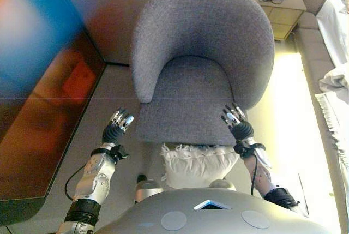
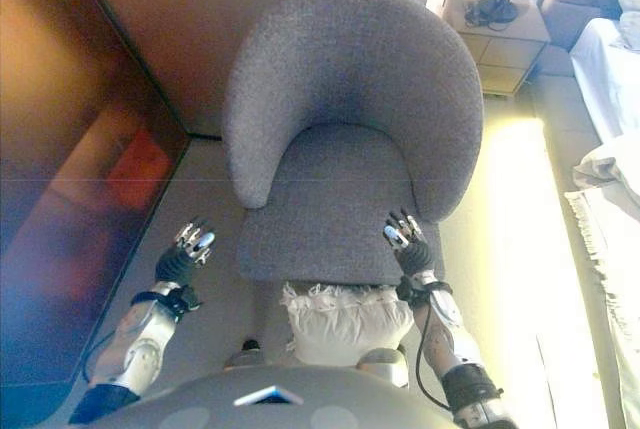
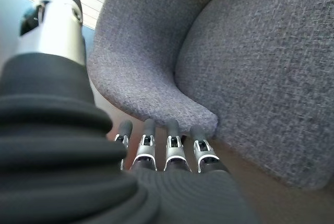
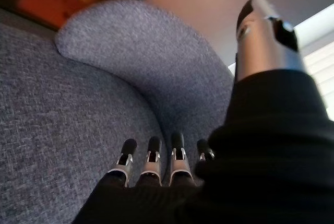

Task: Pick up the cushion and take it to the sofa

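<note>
1. Two hands are out in front of the robot and neither holds anything — the left hand (image 1: 116, 127) hangs over the floor just beside the front left corner of the grey fabric tub armchair (image 1: 202, 54), and the right hand (image 1: 235, 124) is at its front right corner, both with fingers straight and relaxed.
2. The white frilled cushion (image 1: 195, 164) lies low, just in front of the seat's front edge and between the two arms, close to the robot's body.
3. The step in hand looks like the reach, so both hands probably need to drop and turn inward.
4. Soft stuffing will squash — a grip from both sides, fingers spread wide, should carry it best.
5. The frill is a poor hold; it may slip.
</note>
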